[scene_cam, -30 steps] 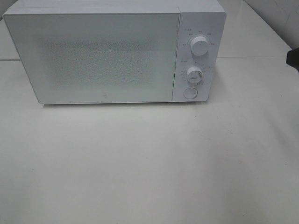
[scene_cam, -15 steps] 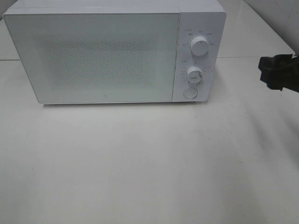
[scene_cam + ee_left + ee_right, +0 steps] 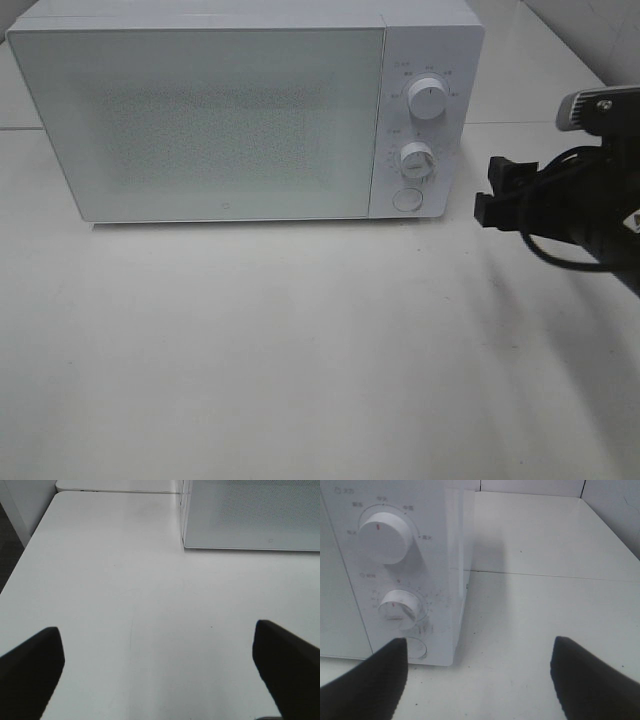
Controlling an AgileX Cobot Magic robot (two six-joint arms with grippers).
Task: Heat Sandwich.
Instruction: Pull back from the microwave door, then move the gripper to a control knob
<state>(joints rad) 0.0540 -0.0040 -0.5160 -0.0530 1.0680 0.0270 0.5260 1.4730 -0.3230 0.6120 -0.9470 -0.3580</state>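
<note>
The sandwich is out of view in every frame. A white microwave (image 3: 220, 120) stands at the back of the table with its door shut. My right gripper (image 3: 486, 190) hangs open just right of the microwave's control panel, level with the lower knob (image 3: 417, 160) and the round button (image 3: 406, 200), touching nothing. The right wrist view shows the same panel (image 3: 395, 555) close ahead, at the left of the view, beyond the left finger of the right gripper (image 3: 477, 680). My left gripper (image 3: 160, 675) shows only in the left wrist view. It is open over bare table, well short of the microwave's front corner (image 3: 250, 515).
The white table (image 3: 300, 350) stretches out in front of the microwave. Its left edge (image 3: 25, 565) drops off beside the left arm. A seam (image 3: 545, 575) crosses the tabletop right of the microwave. A white wall (image 3: 600, 30) rises at the back right.
My right arm has come in from the right edge of the exterior view toward the microwave's control panel. The microwave has not moved.
</note>
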